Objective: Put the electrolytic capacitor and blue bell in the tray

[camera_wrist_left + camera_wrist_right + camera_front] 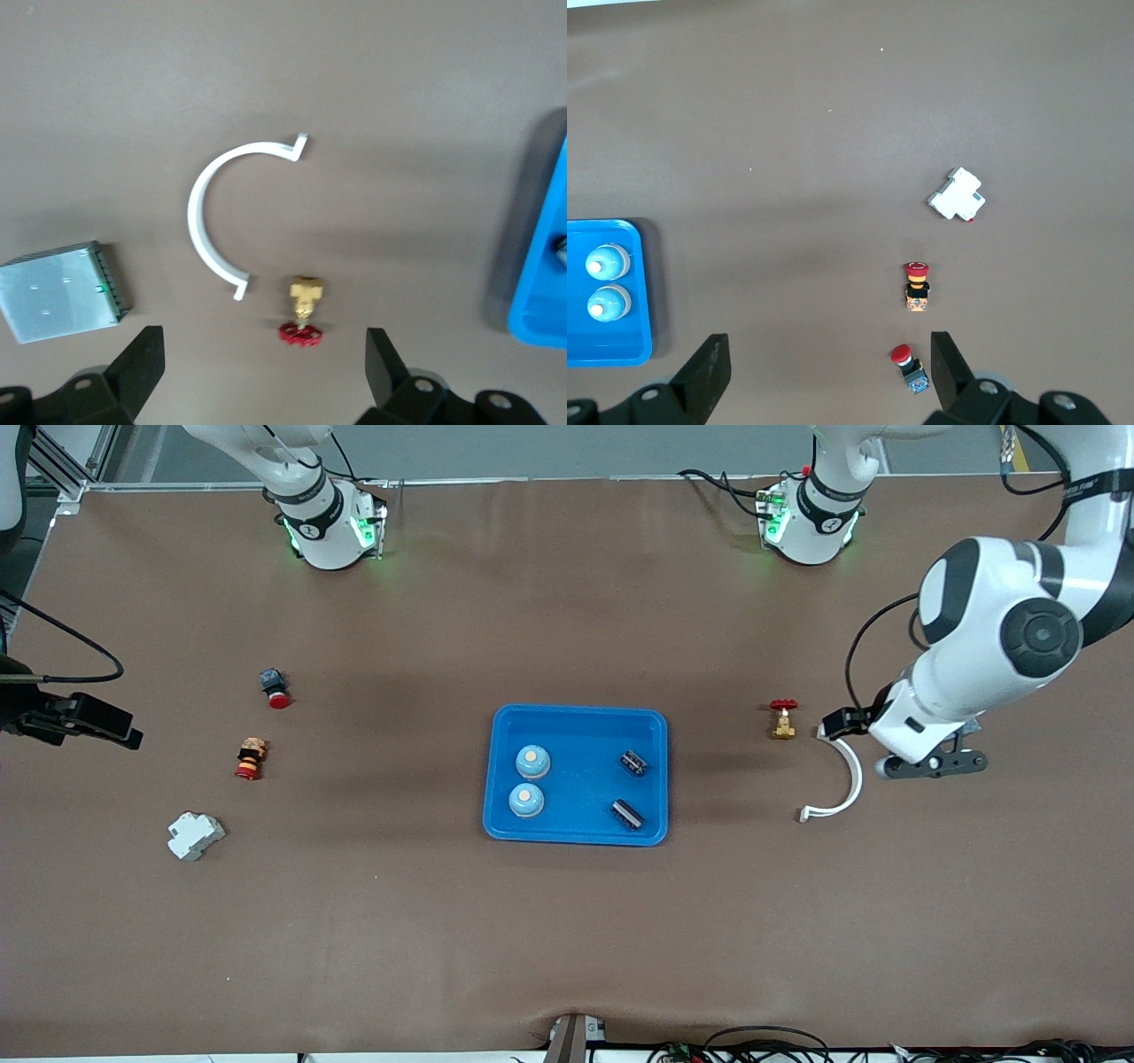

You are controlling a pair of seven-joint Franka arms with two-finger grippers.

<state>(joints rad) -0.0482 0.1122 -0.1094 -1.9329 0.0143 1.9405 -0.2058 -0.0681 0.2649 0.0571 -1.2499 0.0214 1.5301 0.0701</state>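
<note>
Already the blue tray (576, 722) in the middle of the table holds all four task pieces: two blue bells (532, 761) sit along its edge toward the right arm's end, one nearer the front camera (526, 800) than the other, and two dark electrolytic capacitors (633, 763) lie along the edge toward the left arm's end, again one nearer the front camera (626, 814) than the other. None of the four touches another.

Both grippers are empty with their fingers spread wide. The left gripper (266, 367) hangs over the table toward the left arm's end, above a white curved clip (840, 784) and a small brass valve with a red handle (782, 720) that lies just beside the clip; its wrist view also shows a grey ribbed block (60, 292) lying near them. The right gripper (828, 372) hangs over the edge of the table at the right arm's end, well apart from the tray.

Near that end lie three loose parts: a red-capped push button (275, 688), a red and orange striped button (251, 758) nearer the front camera, and a white clip-on module (195, 836) nearest of the three
</note>
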